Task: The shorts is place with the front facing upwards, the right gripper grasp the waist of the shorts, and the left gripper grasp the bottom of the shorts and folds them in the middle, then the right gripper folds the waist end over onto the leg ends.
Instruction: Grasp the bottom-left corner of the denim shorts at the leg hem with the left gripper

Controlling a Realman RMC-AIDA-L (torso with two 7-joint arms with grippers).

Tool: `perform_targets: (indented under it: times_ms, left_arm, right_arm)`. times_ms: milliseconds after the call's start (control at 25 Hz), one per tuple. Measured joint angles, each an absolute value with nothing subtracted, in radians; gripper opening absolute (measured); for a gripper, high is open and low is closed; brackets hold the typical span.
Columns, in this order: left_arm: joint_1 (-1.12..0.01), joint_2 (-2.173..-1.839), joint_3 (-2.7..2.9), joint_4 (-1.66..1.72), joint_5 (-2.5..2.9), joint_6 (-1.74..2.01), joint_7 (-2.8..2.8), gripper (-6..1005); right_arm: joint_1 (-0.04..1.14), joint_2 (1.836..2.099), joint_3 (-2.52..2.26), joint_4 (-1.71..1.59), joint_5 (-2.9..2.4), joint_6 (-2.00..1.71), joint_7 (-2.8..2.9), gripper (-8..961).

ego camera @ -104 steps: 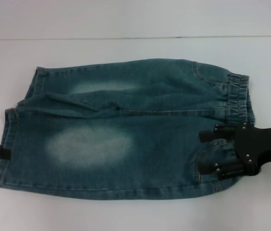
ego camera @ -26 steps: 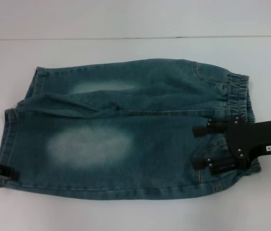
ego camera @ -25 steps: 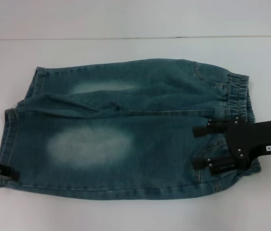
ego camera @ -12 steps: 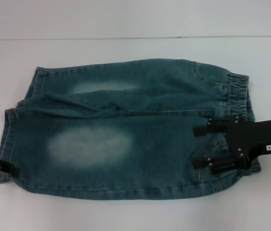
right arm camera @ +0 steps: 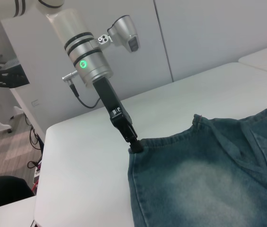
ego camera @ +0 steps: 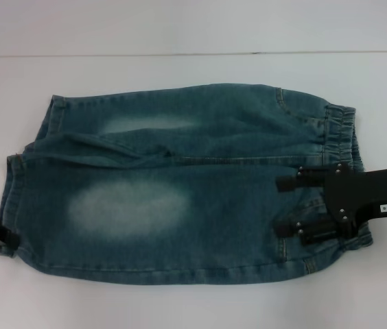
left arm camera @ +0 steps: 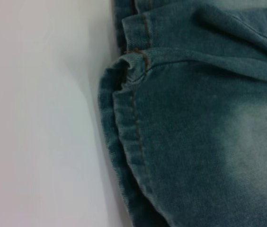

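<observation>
Laid flat, front up, across the middle of the white worktop (ego camera: 193, 301): the shorts (ego camera: 180, 185), waist toward the right edge, leg ends (ego camera: 16, 205) toward the left edge. Not yet folded lengthwise, by the look of it; both legs side by side, nothing doubled over, so both folds left to do. Grasping stage, judged from that. At the nearer part of the elastic waist (ego camera: 344, 137), the right gripper (ego camera: 288, 207), lying over the denim with its two fingers spread apart, open and holding nothing. At the nearer leg's hem, close to the left edge, the left gripper (ego camera: 5, 236), touching the bottom of the shorts (left arm camera: 129, 142); hem there puckered and slightly lifted in the wrist view, yet grip state cannot be told, fingertips hidden at the cloth edge.
</observation>
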State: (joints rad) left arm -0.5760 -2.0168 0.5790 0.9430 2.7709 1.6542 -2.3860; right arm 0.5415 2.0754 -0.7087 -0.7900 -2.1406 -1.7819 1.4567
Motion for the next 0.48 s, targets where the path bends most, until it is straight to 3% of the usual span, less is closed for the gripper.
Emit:
perform_targets:
  times_ms: [320,480]
  left_arm:
    - [-0.577,-2.018,0.58,0.949,2.771,1.665,-2.381,65]
    - [-0.577,-2.017,0.58,0.949,2.769,1.668,-2.372,64]
  right_arm:
    - [0.542,2.075,-0.706,-0.79,-2.14,-1.779,1.457,916]
    - [0.541,2.074,-0.702,-0.79,-2.137,-1.779,1.458,916]
